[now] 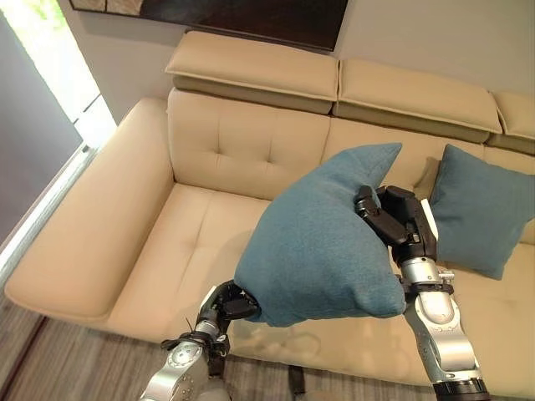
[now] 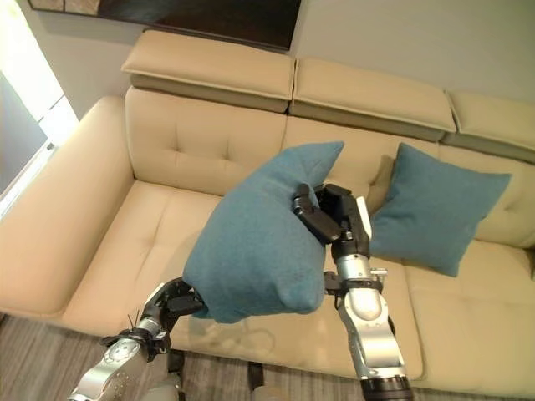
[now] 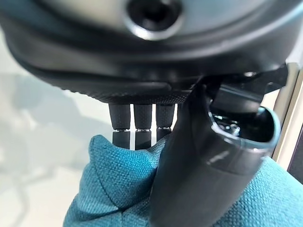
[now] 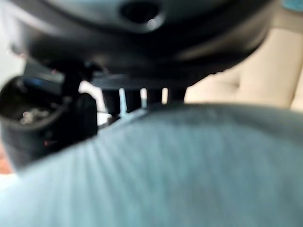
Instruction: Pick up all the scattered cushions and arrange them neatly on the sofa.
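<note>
We log one teal woven cushion (image 1: 313,242), creased, clear of the sofa (image 1: 209,142). Left hand (image 1: 227,302) pinches its lower corner; right hand (image 1: 393,219) clamps its side. A second cushion (image 1: 481,209) leans on the backrest.

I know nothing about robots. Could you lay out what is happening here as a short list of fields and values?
Setting: beige sofa
Held item: teal cushion, lifted above the seat
Left hand: grips the cushion's lower corner
Right hand: fingers curled into the cushion's upper edge
Already placed: second teal cushion, leaning on the backrest to the robot's right
Wall: dark framed picture above the sofa
</note>
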Tool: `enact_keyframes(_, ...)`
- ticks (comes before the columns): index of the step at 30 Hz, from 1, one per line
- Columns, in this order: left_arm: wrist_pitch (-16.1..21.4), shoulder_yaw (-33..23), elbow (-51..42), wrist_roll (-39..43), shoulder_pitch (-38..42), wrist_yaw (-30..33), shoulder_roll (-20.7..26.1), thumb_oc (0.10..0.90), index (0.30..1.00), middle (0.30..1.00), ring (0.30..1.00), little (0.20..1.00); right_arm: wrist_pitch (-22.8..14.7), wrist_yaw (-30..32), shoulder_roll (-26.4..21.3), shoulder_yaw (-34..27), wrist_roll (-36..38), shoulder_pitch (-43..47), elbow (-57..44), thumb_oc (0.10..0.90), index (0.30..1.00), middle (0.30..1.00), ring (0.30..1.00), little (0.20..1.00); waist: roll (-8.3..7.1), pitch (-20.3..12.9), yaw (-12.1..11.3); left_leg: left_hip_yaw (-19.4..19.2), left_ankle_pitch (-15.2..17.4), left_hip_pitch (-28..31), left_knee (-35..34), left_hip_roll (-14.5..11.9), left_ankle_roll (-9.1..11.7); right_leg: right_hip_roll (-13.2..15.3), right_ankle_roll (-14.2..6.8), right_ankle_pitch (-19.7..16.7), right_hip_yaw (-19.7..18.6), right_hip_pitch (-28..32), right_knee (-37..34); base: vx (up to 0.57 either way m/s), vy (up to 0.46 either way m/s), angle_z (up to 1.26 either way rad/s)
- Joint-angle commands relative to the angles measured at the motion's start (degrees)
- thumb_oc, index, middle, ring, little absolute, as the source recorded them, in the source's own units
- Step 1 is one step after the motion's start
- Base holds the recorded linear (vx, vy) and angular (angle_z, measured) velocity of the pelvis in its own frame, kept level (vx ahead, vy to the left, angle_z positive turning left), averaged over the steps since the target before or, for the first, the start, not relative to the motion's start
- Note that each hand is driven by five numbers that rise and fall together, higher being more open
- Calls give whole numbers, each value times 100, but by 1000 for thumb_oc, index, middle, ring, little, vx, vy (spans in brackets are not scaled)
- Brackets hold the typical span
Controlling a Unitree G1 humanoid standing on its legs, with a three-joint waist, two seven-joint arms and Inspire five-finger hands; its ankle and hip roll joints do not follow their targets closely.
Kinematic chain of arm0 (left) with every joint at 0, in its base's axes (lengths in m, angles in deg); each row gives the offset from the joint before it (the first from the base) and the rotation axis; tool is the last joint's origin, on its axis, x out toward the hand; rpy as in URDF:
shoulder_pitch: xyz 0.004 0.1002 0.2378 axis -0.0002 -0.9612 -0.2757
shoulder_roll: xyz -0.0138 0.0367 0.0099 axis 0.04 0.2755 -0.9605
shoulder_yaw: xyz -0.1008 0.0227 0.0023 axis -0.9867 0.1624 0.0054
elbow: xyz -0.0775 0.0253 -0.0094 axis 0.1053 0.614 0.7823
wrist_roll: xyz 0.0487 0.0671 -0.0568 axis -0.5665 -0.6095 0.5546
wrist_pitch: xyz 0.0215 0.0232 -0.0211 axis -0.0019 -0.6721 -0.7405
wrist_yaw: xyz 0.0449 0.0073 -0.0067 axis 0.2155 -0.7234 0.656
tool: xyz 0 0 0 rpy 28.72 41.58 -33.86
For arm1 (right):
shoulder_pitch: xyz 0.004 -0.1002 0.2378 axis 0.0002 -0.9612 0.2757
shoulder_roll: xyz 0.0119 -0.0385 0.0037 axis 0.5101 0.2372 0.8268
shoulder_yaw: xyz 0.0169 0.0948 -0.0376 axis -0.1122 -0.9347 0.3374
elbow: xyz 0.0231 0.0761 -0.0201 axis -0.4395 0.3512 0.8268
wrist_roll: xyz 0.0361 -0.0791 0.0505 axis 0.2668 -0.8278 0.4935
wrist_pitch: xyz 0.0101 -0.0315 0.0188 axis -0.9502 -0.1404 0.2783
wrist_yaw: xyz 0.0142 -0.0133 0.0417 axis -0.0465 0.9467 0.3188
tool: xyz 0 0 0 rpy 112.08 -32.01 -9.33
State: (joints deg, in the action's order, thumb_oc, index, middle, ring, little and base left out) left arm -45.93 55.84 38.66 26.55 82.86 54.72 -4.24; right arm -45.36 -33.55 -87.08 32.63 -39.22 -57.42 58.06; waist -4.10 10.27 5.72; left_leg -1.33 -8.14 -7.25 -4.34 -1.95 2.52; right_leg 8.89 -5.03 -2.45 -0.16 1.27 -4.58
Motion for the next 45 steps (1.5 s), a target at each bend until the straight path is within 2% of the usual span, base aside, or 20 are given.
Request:
enact_keyframes(1, 1204, -122, -1608, 309, 600, -509, -475, 400, 300, 300, 300, 300, -551, -262, -3, 439, -132, 400, -424, 400, 300, 300, 300, 300, 107, -614, -176, -159, 792, 177, 324, -268, 117, -263, -192, 723, 4, 3, 618, 104, 263, -51)
enact_keyframes(5, 1238, -213, -1562, 252, 624, -434, -387, 400, 300, 300, 300, 300, -516, -306, 105, 539, -304, 533, -445, 400, 300, 300, 300, 300, 113, -586, -196, -516, 884, 418, 210, -149, -95, -134, -410, 655, -135, -347, 1280, 61, 234, -53)
enact_keyframes(7, 1252, -270, -1540, 243, 644, -401, -353, 400, 300, 300, 300, 300, -519, -303, 154, 572, -323, 574, -435, 400, 300, 300, 300, 300, 139, -540, -205, -657, 887, 500, 121, -160, -158, -109, -467, 573, -39, -582, 1638, 4, 121, -46)
enact_keyframes(9, 1279, -318, -1507, 162, 654, -369, -339, 400, 300, 300, 300, 300, -514, -327, 191, 586, -350, 579, -429, 400, 300, 300, 300, 300, 156, -519, -213, -774, 908, 619, 27, -148, -178, -109, -443, 514, 240, -745, 1714, 26, 77, -31)
enact_keyframes(10, 1289, -354, -1505, 139, 649, -360, -336, 400, 300, 300, 300, 300, -514, -344, 188, 591, -362, 582, -408, 400, 300, 300, 300, 300, 154, -529, -223, -838, 932, 678, -14, -137, -174, -118, -420, 499, 444, -809, 1584, 27, 35, -32)
enact_keyframes(11, 1289, -355, -1505, 139, 648, -360, -337, 400, 300, 300, 300, 300, -514, -344, 188, 592, -362, 581, -408, 400, 300, 300, 300, 300, 159, -528, -219, -834, 935, 681, -15, -141, -173, -122, -419, 496, 450, -800, 1574, 34, 9, -40)
enact_keyframes(12, 1271, -367, -1493, 87, 659, -382, -315, 400, 300, 300, 300, 300, -515, -343, 209, 589, -324, 549, -329, 400, 300, 300, 300, 300, 151, -516, -283, -868, 920, 660, -28, -86, -156, -122, -349, 497, 935, -757, 1204, 44, -19, -37)
enact_keyframes(13, 1333, -455, -1567, 12, 649, -399, -293, 400, 300, 300, 300, 300, -549, -306, 192, 521, -381, 509, -341, 400, 300, 300, 300, 300, 142, -545, -297, -909, 942, 668, -36, -59, -148, -54, -401, 470, 1106, -663, 1013, 84, -38, -36)
enact_keyframes(15, 1305, -444, -1612, -31, 605, -423, -294, 400, 300, 300, 300, 300, -545, -308, 183, 509, -415, 475, -317, 400, 300, 300, 300, 300, 127, -564, -279, -879, 932, 670, -55, -46, -147, -116, -346, 478, 1007, -597, 915, 67, -49, -14)
enact_keyframes(16, 1385, -526, -1631, -60, 659, -369, -302, 400, 300, 300, 300, 300, -564, -270, 159, 459, -435, 478, -260, 400, 300, 300, 300, 300, 124, -556, -288, -890, 920, 579, -66, -58, -127, -177, -367, 408, 822, -667, 842, 29, -69, 1)
enact_keyframes(18, 1430, -548, -1633, -110, 686, -333, -279, 400, 300, 300, 300, 300, -576, -225, 147, 451, -422, 509, -225, 400, 300, 300, 300, 300, 134, -572, -302, -919, 928, 528, -66, -59, -124, -138, -381, 359, 915, -672, 744, 46, -75, -8)
enact_keyframes(23, 1609, -666, -1820, -395, 944, 24, -237, 400, 300, 300, 300, 300, -643, 67, 157, 474, -509, 818, -48, 400, 300, 300, 300, 300, 305, -605, -286, -840, 772, 99, -66, -142, -4, -194, -317, 254, 1003, -809, 316, 25, -92, -1)
enact_keyframes(30, 1962, -614, -1995, -824, 2102, 644, -108, 400, 300, 300, 300, 300, -830, 577, 48, 707, -616, 1891, 150, 400, 300, 300, 300, 300, 406, -589, -357, -616, 636, -334, -66, -194, 73, -284, -246, 251, 1103, -1085, 212, -18, -37, 17)
enact_keyframes(32, 2007, -602, -2019, -840, 2273, 726, -81, 400, 300, 300, 300, 300, -858, 646, 51, 751, -634, 2065, 168, 400, 300, 300, 300, 300, 405, -590, -372, -589, 628, -352, -66, -202, 83, -298, -235, 253, 1105, -1099, 206, 19, -26, 9)
enact_keyframes(36, 2298, -587, -2018, -1180, 3437, 1295, 166, 400, 300, 300, 300, 300, -1011, 1205, -32, 885, -975, 3017, 274, 400, 300, 300, 300, 300, 380, -567, -455, -530, 604, -430, -66, -221, 155, -350, -228, 294, 1108, -1114, 164, 18, -21, 7)
enact_keyframes(38, 2356, -604, -1990, -1272, 3657, 1436, 217, 400, 300, 300, 300, 300, -1032, 1337, -41, 880, -1047, 3174, 304, 400, 300, 300, 300, 300, 376, -563, -461, -512, 561, -511, -66, -218, 162, -358, -221, 265, 1095, -1186, 167, -21, -11, 14)
enact_keyframes(39, 2434, -583, -1995, -1477, 4181, 1683, 370, 400, 300, 300, 300, 300, -1056, 1622, -122, 825, -1229, 3545, 329, 400, 300, 300, 300, 300, 372, -544, -486, -469, 517, -657, -66, -213, 196, -380, -222, 257, 1085, -1324, 189, -30, -22, 12)
enact_keyframes(41, 2472, -574, -1948, -1537, 4351, 1781, 392, 400, 300, 300, 300, 300, -1061, 1730, -157, 823, -1278, 3688, 387, 400, 300, 300, 300, 300, 367, -542, -493, -456, 501, -725, -66, -210, 206, -386, -225, 248, 1094, -1388, 195, -25, -22, 14)
enact_keyframes(42, 2514, -516, -1829, -1709, 4779, 1985, 457, 400, 300, 300, 300, 300, -1054, 1993, -223, 807, -1376, 4008, 580, 400, 300, 300, 300, 300, 355, -538, -519, -411, 470, -850, -66, -210, 232, -397, -233, 229, 1095, -1481, 186, -6, -15, 17)
enact_keyframes(45, 2526, -403, -1595, -1944, 5259, 2236, 523, 400, 300, 300, 300, 300, -1033, 2303, -370, 839, -1498, 4424, 981, 400, 300, 300, 300, 300, 341, -493, -558, -373, 440, -979, -66, -197, 251, -402, -242, 198, 1117, -1596, 164, 5, -22, 18)
